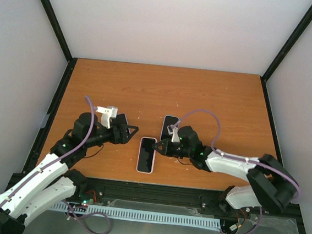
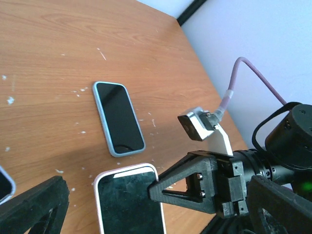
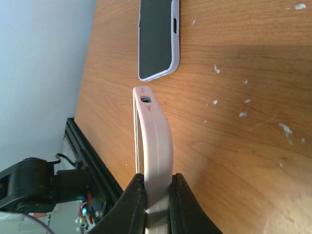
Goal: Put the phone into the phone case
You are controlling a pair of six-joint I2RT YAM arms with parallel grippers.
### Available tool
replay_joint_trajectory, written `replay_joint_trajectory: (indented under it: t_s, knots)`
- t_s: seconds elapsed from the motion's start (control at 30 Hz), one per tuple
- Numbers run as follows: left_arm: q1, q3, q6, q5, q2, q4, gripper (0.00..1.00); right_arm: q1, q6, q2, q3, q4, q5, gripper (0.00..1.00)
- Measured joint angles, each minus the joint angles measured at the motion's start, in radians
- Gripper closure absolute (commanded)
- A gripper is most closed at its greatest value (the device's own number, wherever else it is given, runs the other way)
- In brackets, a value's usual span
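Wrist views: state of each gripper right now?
Left gripper: open, holding nothing.
Right gripper: closed, fingers pinching the pink phone case by its edge.

A: Case condition?
B: Pink case (image 1: 146, 156), dark inside, slightly bowed, near the front edge. One end is clamped in the right gripper (image 3: 157, 181).
A: Phone?
B: Blue-rimmed phone (image 2: 118, 117), flat, screen up, just beyond the case.
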Motion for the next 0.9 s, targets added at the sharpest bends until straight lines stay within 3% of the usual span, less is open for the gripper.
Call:
replay_joint_trajectory:
  t_s: [0.3,0.43,0.6,0.9]
  knots:
    - [0.0,0.002,0.023,-0.082,-0.066,-0.05,0.01,-0.038,-0.072,0.273,0.189,0.007,-0.058,0.97]
    - [0.0,0.002,0.024,-0.083,-0.069,-0.05,0.0,-0.09,-0.072,0.375,0.217,0.021,-0.103,0.91]
    - [0.0,0.002,0.024,-0.083,-0.069,-0.05,0.01,-0.102,-0.079,0.421,0.261,0.015,-0.139,0.77]
    - [0.0,0.002,0.024,-0.1,-0.062,-0.053,0.0,-0.121,-0.147,0.397,0.325,-0.144,-0.1,0.32]
